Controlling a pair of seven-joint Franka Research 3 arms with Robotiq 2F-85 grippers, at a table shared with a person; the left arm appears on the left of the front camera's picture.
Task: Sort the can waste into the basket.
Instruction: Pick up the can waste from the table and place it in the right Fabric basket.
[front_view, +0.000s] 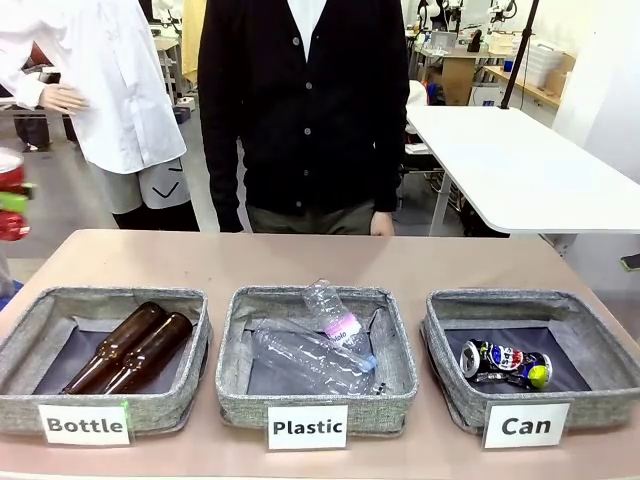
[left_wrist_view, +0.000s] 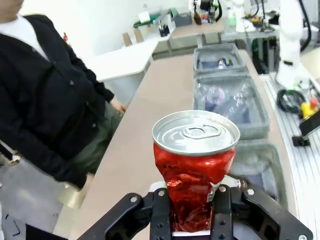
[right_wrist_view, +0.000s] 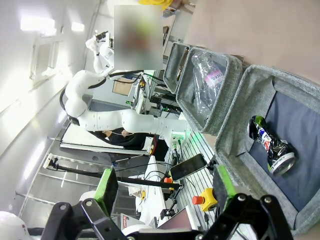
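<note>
The robot's left hand (left_wrist_view: 190, 210) holds a small crushed red metal can with a silver top (left_wrist_view: 194, 170), its two black fingers closed against the dented lower body so the can stands upright with the pull-tab lid facing the wrist camera. Gripping low on the crumpled waist probably gives the pads a flatter surface than the round rim would.

Ahead of this hand, along the tan table (left_wrist_view: 150, 115), three square grey fabric baskets run in a row: the nearest lies just below and beyond the held can, the middle one holds clear plastic bottles (left_wrist_view: 222, 97), and the farthest is the grey basket meant for cans (left_wrist_view: 220, 59). So the red can has the whole row to cross.

The front view adds what the wrist cannot read: white signs saying Bottle, Plastic and Can. It shows two brown glass bottles (front_view: 130, 348) in the first basket, and a dark crushed can with a red, white and blue logo (front_view: 505, 362) already lying inside the Can basket (front_view: 530, 305). A red and green shape at that picture's left edge may be the held can (too cropped to be sure).

The robot's right hand (right_wrist_view: 165, 192) hangs above the Can basket's near corner, green-padded fingers spread wide and empty, the dark can lying beyond its fingertips.

A person in a dark cardigan (front_view: 300, 100) stands across the table.
</note>
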